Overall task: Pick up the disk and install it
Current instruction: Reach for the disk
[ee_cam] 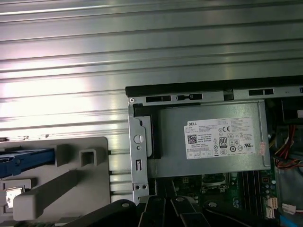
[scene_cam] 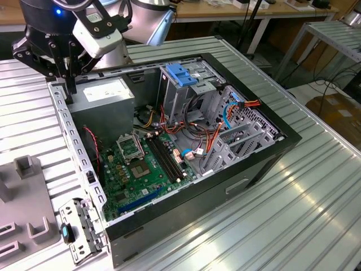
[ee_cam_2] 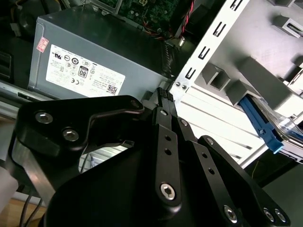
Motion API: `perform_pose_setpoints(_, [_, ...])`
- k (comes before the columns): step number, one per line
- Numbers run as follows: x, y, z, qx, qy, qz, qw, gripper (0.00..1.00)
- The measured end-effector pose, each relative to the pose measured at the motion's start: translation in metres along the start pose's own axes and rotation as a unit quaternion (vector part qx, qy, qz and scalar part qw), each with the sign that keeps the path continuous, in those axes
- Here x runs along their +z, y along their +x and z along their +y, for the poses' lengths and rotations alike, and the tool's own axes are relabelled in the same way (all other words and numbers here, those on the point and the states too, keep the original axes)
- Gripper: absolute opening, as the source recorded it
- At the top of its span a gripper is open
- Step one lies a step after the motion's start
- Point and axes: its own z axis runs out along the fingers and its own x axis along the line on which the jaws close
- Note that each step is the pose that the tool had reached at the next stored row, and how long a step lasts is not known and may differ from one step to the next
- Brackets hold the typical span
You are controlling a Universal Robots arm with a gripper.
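Hovering at the case's (scene_cam: 186,220) far corner on the exterior view's left, the gripper (scene_cam: 70,91) has its jaws closed on nothing, beside the power supply (scene_cam: 107,97) and its white printed label (ee_cam: 220,138). The disk (ee_cam: 23,161), blue rail showing, lies in the grey fixture (ee_cam: 80,163) on the table (scene_cam: 282,226).

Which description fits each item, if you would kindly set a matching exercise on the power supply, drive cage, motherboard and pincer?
Things:
1. power supply
2. drive cage
3. motherboard
4. pincer

Descriptions:
A. green, lying on the floor of the case
B. black, beside the case's metal rim
C. grey box with a white sticker
D. metal with a blue top

Pairs: 1-C, 2-D, 3-A, 4-B
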Motion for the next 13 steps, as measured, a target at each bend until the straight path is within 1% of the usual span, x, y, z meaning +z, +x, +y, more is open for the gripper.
perform_pose_setpoints(4, [0.0003, 0.0031, -0.0002, 0.0, 0.0, 0.0004, 1.0, 0.11])
perform_pose_setpoints(13, [0.0009, 0.0074, -0.0006, 0.0, 0.0001, 0.0014, 1.0, 0.11])
